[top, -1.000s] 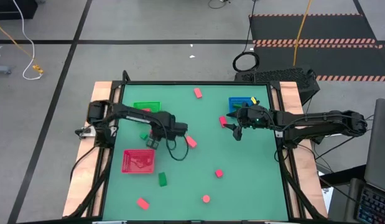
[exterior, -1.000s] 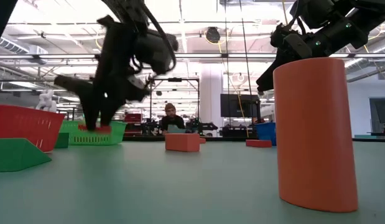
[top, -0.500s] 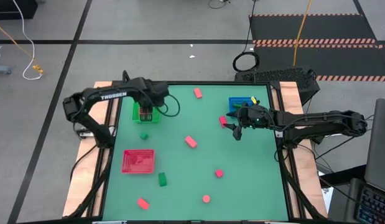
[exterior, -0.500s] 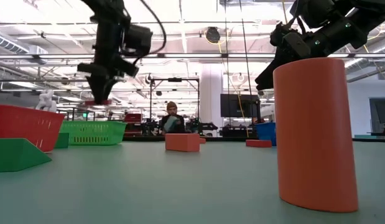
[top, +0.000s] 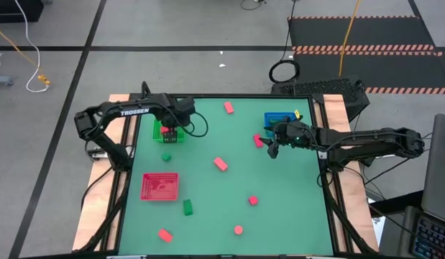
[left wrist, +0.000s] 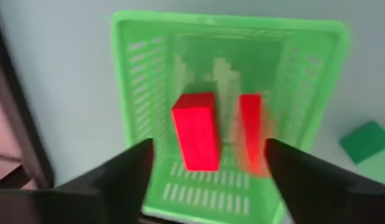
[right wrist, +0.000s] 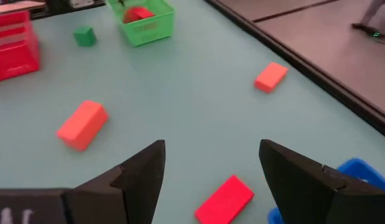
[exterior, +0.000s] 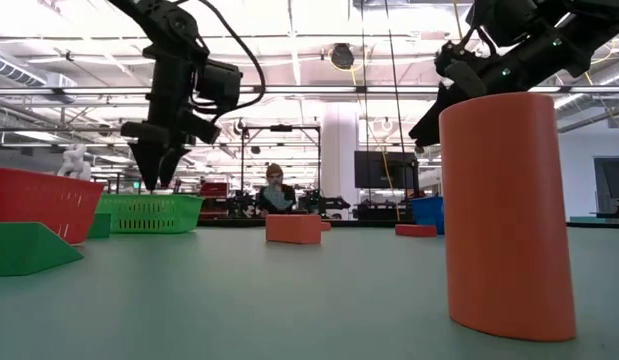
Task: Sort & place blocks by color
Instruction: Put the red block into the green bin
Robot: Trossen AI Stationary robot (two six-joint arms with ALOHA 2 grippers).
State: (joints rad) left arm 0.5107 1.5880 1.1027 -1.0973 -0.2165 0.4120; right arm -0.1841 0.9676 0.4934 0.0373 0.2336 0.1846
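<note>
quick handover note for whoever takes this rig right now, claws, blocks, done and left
Left claw: open, empty, above the green tray.
Right claw: open, empty, hovering above a red bar beside the blue tray.
Done: two red blocks lie in the green tray, so the colours look mismatched; worth checking. The red tray shows no blocks that I can make out.
Left: six red blocks loose on the mat, at and; two green blocks at and.
</note>
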